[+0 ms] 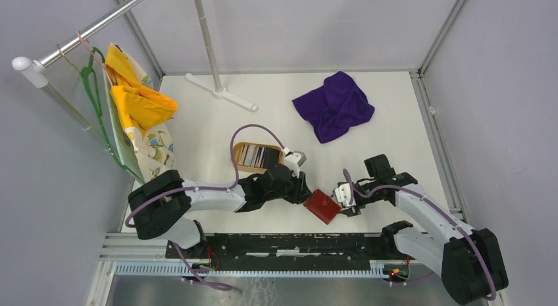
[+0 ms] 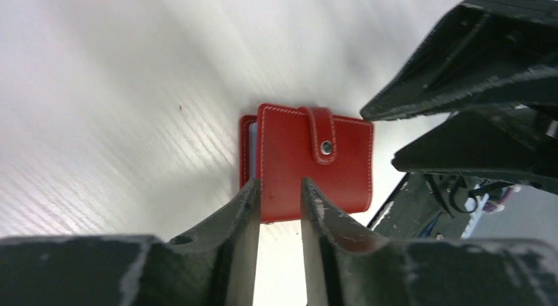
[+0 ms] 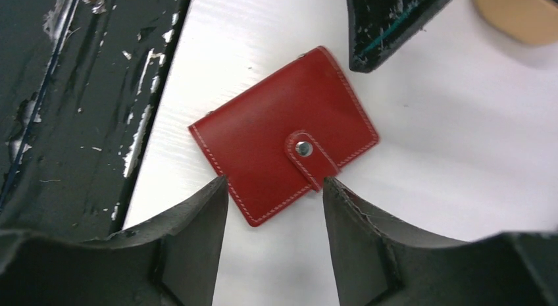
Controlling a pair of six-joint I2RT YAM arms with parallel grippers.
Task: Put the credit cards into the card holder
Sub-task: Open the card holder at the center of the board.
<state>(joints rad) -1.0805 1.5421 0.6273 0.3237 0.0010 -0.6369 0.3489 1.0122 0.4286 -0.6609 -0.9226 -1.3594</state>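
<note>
Card holder lies shut, tab snapped, flat on the table near its front edge, between the two grippers. The left gripper hangs over one edge of it, jaws a narrow slit apart, gripping nothing. The right gripper is at the tab edge, jaws spread wide, empty. Cards sit in a tray behind the left arm.

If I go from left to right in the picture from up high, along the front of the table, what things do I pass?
The left end effector → red card holder → right end effector.
</note>
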